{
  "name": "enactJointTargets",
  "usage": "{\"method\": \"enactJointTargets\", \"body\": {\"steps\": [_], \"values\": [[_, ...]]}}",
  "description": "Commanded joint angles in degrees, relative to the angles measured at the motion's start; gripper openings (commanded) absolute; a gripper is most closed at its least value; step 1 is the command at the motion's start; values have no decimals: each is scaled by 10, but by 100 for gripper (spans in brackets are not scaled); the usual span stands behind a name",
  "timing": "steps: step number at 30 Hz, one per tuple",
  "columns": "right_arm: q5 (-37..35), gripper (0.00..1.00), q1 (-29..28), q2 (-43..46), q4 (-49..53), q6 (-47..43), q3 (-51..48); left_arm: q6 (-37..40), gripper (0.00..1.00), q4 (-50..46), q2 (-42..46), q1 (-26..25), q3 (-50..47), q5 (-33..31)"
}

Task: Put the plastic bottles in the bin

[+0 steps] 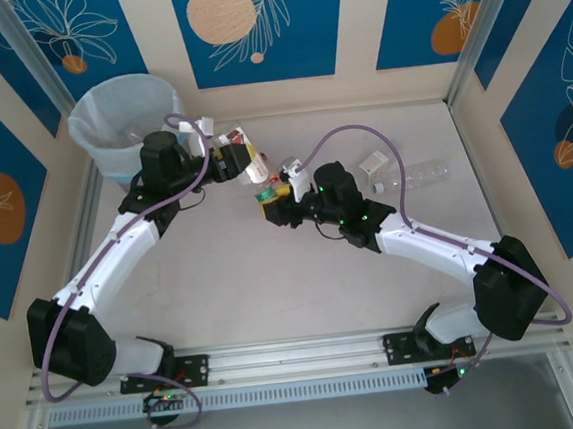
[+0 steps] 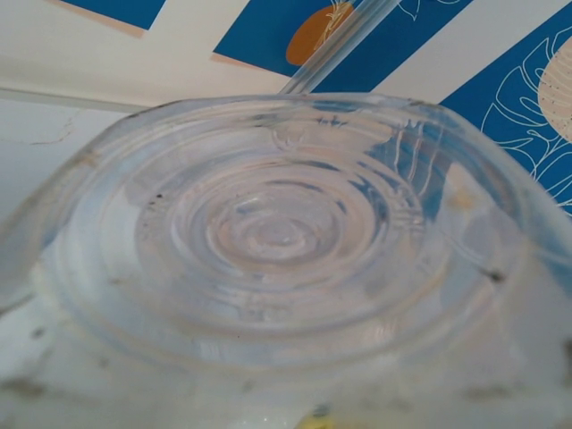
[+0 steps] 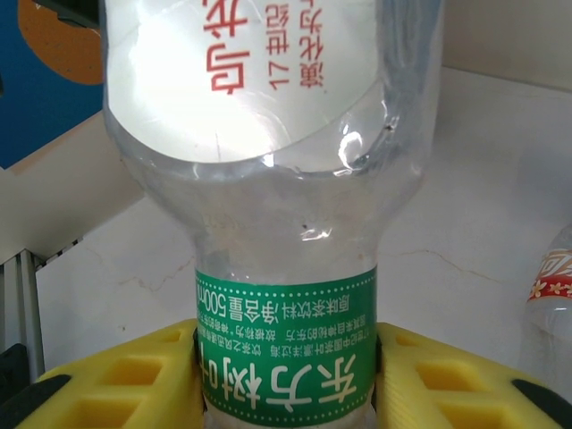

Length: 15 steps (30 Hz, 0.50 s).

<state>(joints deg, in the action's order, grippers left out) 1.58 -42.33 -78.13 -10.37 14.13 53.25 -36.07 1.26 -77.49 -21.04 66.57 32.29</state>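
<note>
The counter is pale and flat. Cream walls stand around it, with big blue panels showing orange circles and white leaves. A grey metal rail runs along its near edge.

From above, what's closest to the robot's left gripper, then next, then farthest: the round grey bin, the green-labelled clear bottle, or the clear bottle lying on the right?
From the left gripper:
1. The green-labelled clear bottle, just right.
2. The round grey bin, back left.
3. The clear bottle lying on the table, far right.
</note>
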Motion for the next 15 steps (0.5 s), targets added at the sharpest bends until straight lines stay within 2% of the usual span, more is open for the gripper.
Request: {"method": "enactJointTargets", "body": {"steps": [1,3,5,6,7,8,15], "values": [[-20,50,0,3,-28,11,20,12,63,0,16,-6,6,-12],[-29,56,3,7,-35,19,15,17,63,-6,18,-6,7,-18],[-35,67,6,14,-48,26,5,21,63,-12,20,-6,8,-25],[-41,78,8,18,-59,29,-3,22,63,-13,21,-6,8,-27],[-44,96,9,22,-66,31,-9,23,63,-14,21,-6,8,-28],[-49,99,10,26,-71,31,-14,24,63,-15,21,-6,9,-29],[-63,100,15,60,-78,20,-32,30,63,-23,21,-5,13,-34]]}}
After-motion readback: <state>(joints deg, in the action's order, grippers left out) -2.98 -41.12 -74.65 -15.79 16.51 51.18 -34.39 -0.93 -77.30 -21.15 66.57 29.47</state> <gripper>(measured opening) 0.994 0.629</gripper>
